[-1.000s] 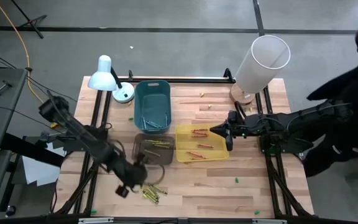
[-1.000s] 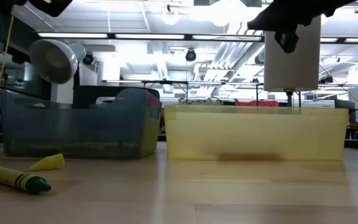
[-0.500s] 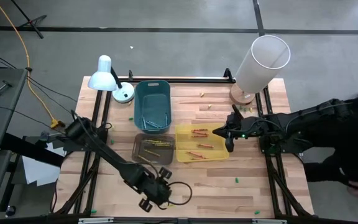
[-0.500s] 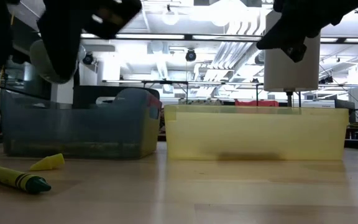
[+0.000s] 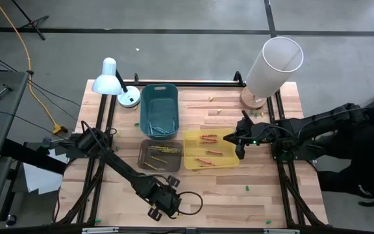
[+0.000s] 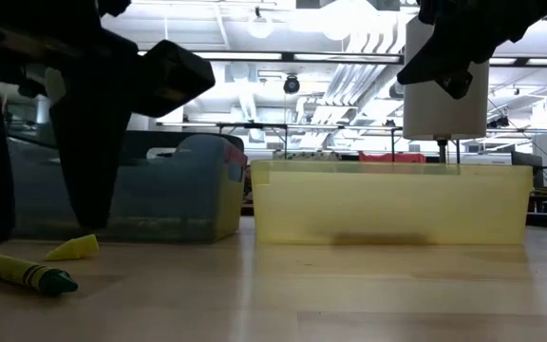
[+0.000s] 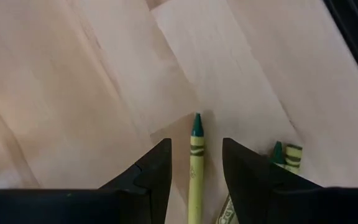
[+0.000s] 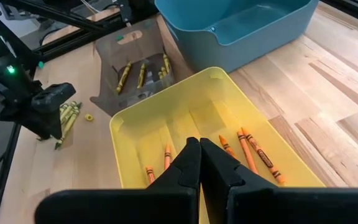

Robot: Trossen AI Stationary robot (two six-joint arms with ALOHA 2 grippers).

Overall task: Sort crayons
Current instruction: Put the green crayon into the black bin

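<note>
A green crayon lies flat on the wood near the table's front edge. My left gripper points down over it, open, one finger on either side and apart from it. More green crayons lie beside it. In the high view this gripper is at the front, left of centre. My right gripper is shut and hovers over the yellow bin, which holds orange crayons. Yellow-green crayons lie in the brown bin.
A teal bin stands behind the brown one. A desk lamp is at the far left and a white cylinder at the far right. A yellow bit lies near the crayon. A person in dark clothing stands at the table's right.
My left gripper has gone toward the table's near edge and to the right, and has sunk low over the green crayons at the front, its fingers kept apart. My right gripper has tipped a little further down over the yellow bin.
</note>
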